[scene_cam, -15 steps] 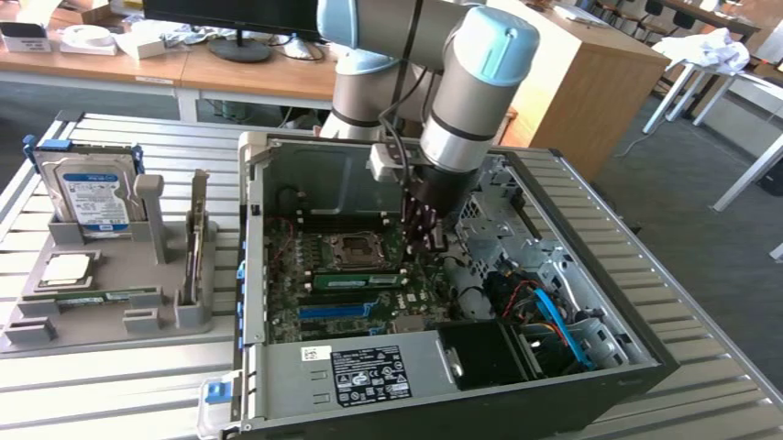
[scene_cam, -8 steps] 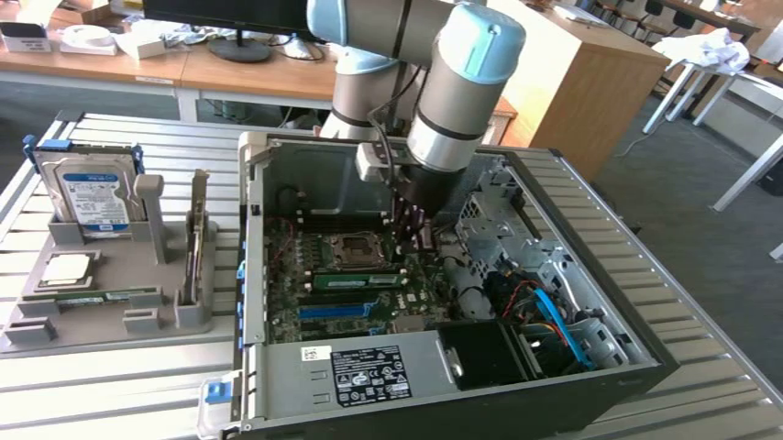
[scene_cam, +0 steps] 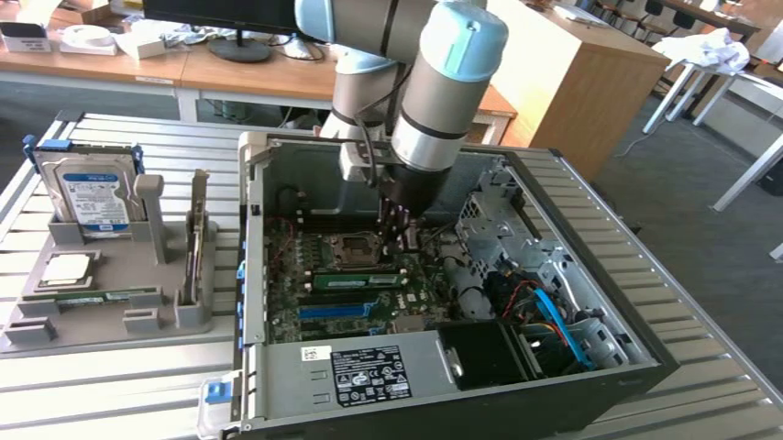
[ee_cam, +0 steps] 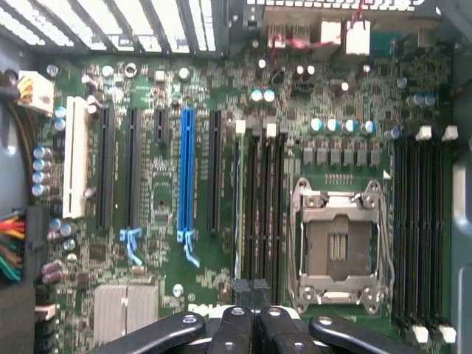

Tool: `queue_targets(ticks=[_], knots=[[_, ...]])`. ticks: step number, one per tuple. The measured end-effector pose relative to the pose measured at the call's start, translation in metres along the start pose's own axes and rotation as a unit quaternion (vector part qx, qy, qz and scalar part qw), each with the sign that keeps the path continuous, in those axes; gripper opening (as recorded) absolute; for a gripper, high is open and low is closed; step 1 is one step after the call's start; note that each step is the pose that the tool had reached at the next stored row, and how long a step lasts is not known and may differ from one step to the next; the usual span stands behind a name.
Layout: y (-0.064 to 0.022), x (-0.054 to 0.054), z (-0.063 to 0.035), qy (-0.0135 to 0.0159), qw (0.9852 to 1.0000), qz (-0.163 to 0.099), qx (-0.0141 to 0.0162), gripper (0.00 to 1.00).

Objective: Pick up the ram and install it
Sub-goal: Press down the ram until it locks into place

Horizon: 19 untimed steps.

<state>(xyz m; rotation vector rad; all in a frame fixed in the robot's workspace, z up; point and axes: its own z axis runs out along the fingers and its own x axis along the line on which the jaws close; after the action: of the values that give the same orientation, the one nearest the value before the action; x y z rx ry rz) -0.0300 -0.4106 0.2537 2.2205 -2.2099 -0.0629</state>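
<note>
A long green ram stick stands seated in a motherboard slot inside the open computer case, just in front of the empty processor socket. In the wrist view the ram shows edge-on in the slot farthest from the socket, beside empty black slots. My gripper hangs inside the case just above the board, next to the socket and a little behind the ram. Its black fingertips sit pressed together with nothing between them, over the end of the ram slots.
A grey holder tray at the exterior view's left carries a silver hard drive, a square processor and another flat green stick. The case walls, drive cage and blue cables stand well clear of the gripper.
</note>
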Motion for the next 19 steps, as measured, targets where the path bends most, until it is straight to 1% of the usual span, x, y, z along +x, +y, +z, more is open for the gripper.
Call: queue_targets(ticks=[7, 19], knots=[[0.0182, 0.0, 0.0009, 0.0, 1.0, 0.0, 0.0, 0.1], [0.0391, 0.0, 0.0025, 0.0, 1.0, 0.0, 0.0, 0.1]])
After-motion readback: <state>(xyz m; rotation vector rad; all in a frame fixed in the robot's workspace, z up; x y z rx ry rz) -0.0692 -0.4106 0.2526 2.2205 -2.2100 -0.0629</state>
